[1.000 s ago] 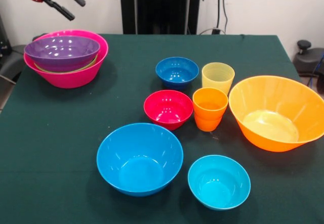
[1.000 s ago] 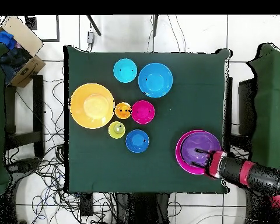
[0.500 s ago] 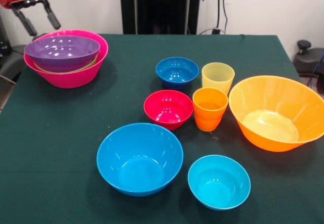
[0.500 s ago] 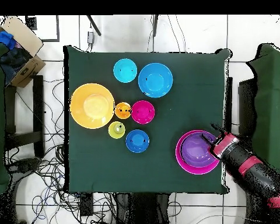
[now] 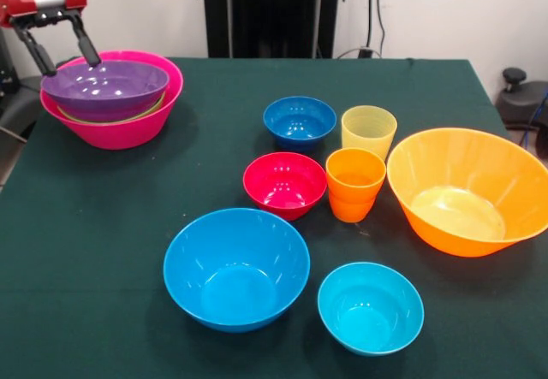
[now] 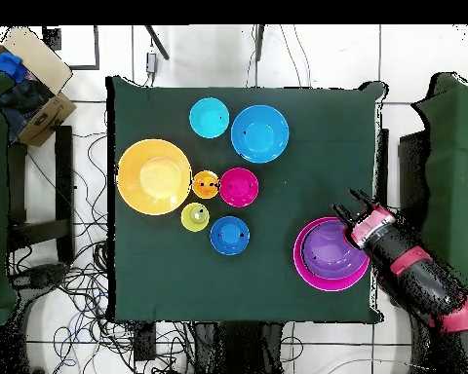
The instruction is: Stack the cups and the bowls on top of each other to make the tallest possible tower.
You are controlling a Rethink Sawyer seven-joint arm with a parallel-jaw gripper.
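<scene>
From the front, the claw (image 5: pixel 60 57) hangs with its two fingers spread wide, gripping nothing, its tips at the back rim of the purple bowl (image 5: pixel 104 88). That bowl sits nested in the big pink bowl (image 5: pixel 120 127), a lime green rim (image 5: pixel 147 110) showing between them. Well away from the claw on the green surface (image 5: pixel 128 216) stand the dark blue bowl (image 5: pixel 299 121), red bowl (image 5: pixel 284 184), yellow cup (image 5: pixel 369 131), orange cup (image 5: pixel 354 183), large orange bowl (image 5: pixel 467 191), sky blue bowl (image 5: pixel 236 268) and cyan bowl (image 5: pixel 371 307).

From overhead, the claw (image 6: pixel 352 212) is spread over the pink bowl's (image 6: pixel 306 269) edge, the purple bowl (image 6: pixel 330 249) just beside it.
</scene>
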